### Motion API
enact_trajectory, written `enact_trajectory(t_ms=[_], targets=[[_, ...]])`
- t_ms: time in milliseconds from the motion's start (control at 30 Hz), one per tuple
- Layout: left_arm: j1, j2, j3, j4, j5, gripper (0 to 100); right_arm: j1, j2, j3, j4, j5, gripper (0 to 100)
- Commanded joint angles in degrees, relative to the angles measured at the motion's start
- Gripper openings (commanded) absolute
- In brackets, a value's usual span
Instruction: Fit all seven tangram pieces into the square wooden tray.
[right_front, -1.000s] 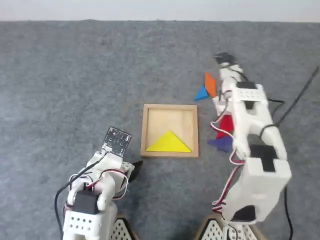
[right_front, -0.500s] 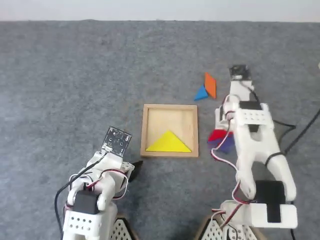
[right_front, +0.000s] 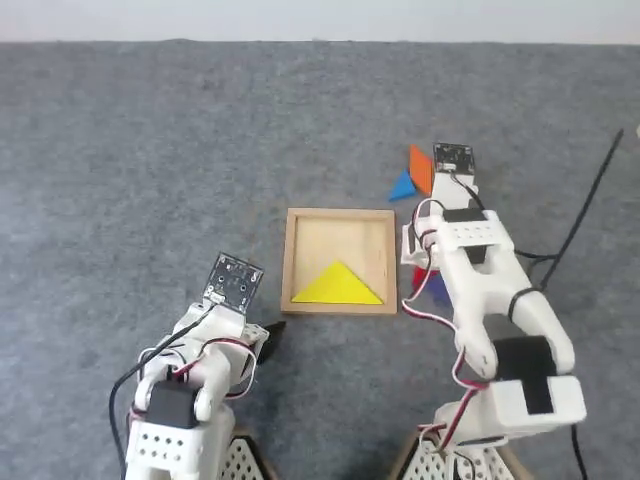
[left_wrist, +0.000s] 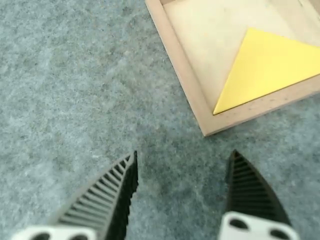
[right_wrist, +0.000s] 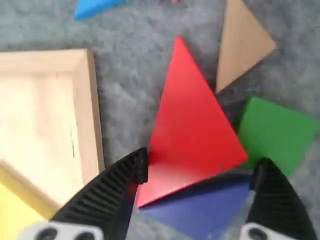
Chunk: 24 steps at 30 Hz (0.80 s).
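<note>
Between the right gripper's (right_wrist: 202, 160) jaws, the red triangle (right_wrist: 192, 125) overlapped the purple piece (right_wrist: 200, 210), hiding its shape. One jaw covered a corner of the green square (right_wrist: 275, 132). Beyond the jaws, the blue triangle (right_wrist: 95, 7) was cut off by the frame edge. Ahead of the left gripper's (left_wrist: 184, 155) jaws, the tray (left_wrist: 185, 85) and the yellow triangle (left_wrist: 270, 60) ran out of frame.

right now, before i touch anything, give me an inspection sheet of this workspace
surface: grey mat, flat.
job's things: wooden tray holds one yellow triangle; outside it lie an orange piece, blue triangle, red triangle against a dark blue piece, green square, tan triangle.
clutter: nothing seen.
claws: left claw open over bare mat near a tray corner; right claw open above the red triangle.
cables: black cable beside the right arm.
surroundings: pale strip beyond the mat.
</note>
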Motion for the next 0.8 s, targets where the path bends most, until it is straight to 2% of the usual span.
enact_trajectory(t_ms=[0,233,500,767], targets=[[0.4,-1.0,-0.7,0.3,0.4,28,0.5,2.9,-4.0,-0.9,0.7,33.3],[0.4,-1.0,-0.7,0.3,0.4,28,0.5,6.2,-7.7,-0.7,0.7,32.9],[0.4,-1.0,-0.7,0.3,0.4,28,-0.5,5.1,-7.7,5.9,0.7,13.9],[0.4,-1.0,-0.7,0.3,0.4,28,-0.5,5.2,-7.9,7.4,0.4,15.1]])
